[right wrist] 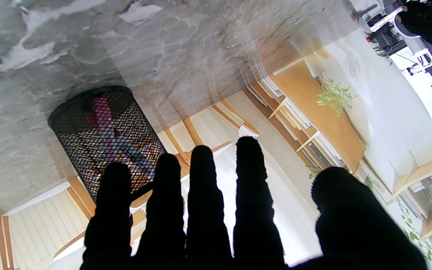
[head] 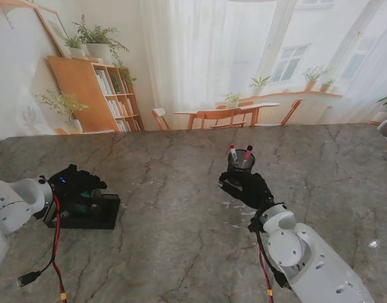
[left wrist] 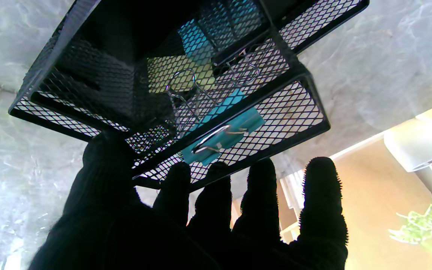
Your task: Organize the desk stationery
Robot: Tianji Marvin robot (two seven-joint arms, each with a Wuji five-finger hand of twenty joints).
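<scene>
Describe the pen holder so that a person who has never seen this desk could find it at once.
On the grey marble table, look right of centre, just beyond the right hand. There stands the pen holder, a round black mesh cup holding two pens, one with a red cap. The other mesh item, the tray at the left hand, is low and rectangular.

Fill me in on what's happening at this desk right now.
A two-armed robot is tidying stationery on a marble table. Its left hand hangs over a black mesh tray that holds teal binder clips; it is open and grips nothing. Its right hand is open, fingers straight, just nearer to me than a mesh pen cup with two pens, one of them red-capped, standing in it.
</scene>
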